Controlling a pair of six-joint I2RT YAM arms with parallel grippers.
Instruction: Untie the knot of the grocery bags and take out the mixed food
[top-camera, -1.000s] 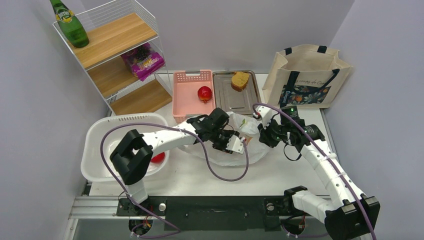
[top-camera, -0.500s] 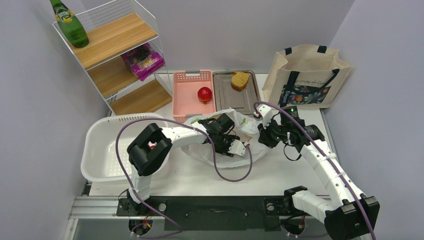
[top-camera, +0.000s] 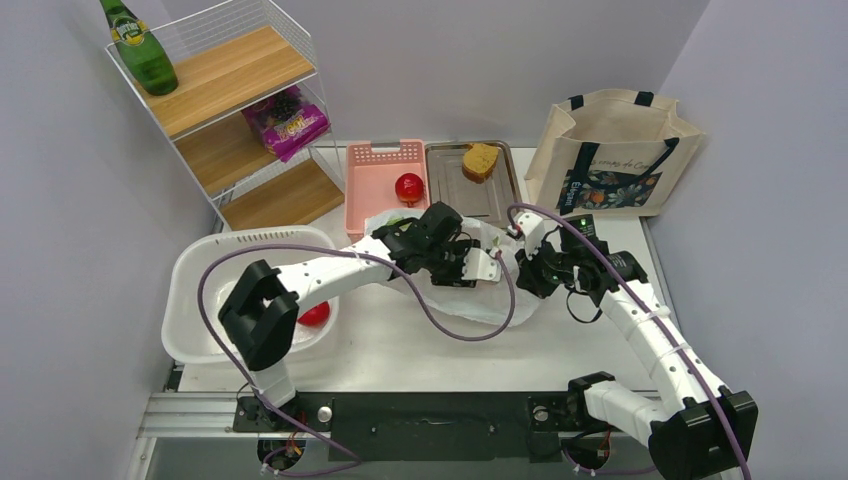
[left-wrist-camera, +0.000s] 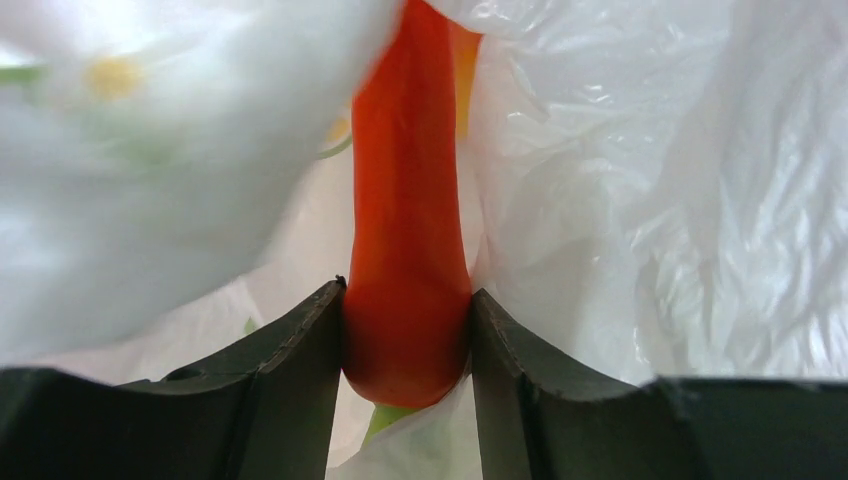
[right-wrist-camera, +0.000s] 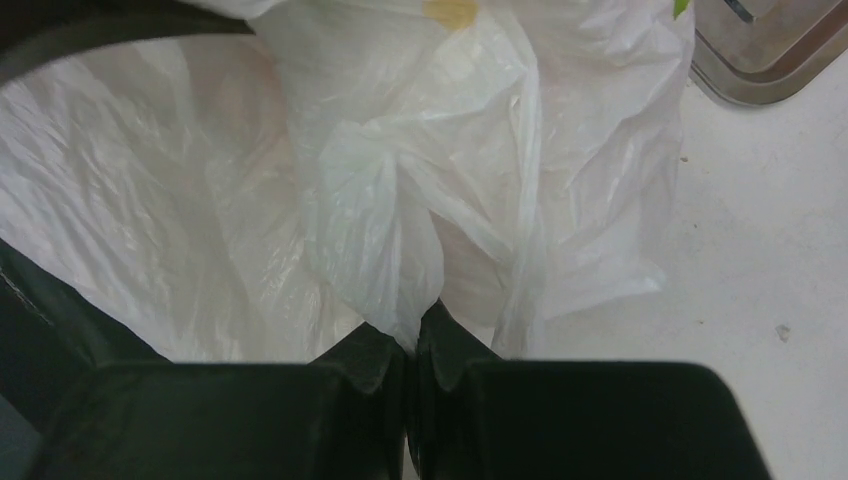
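Left hand (left-wrist-camera: 405, 335) is pinching the blunt end of an orange-red carrot (left-wrist-camera: 405, 190) between its two fingers. The carrot runs straight out ahead of the hand into the thin white plastic bag (left-wrist-camera: 650, 200), with film crowding in on both sides. Right hand (right-wrist-camera: 412, 345) is pressed together with a fold of that same bag caught right at its tips. The rest of the film is bunched up just ahead of it, with bare bench (right-wrist-camera: 760, 250) off to its right.

From above, the two hands sit close together over the bag. Back by the left arm's elbow there's a white tub (top-camera: 200, 265) with a red thing (top-camera: 315, 314) in it.

Out past the left hand is a pink basket (top-camera: 372, 210) holding a red round fruit (top-camera: 408, 187). Right beside it is a metal tray (top-camera: 455, 200) with a brownish-orange chunk (top-camera: 481, 161) at its far end. Beyond the right hand the canvas tote (top-camera: 615, 130) stands upright, mouth open.

Way off past the tub is a wire shelf (top-camera: 240, 110) with a green bottle (top-camera: 140, 50) on top and a purple packet (top-camera: 288, 122) one level down.
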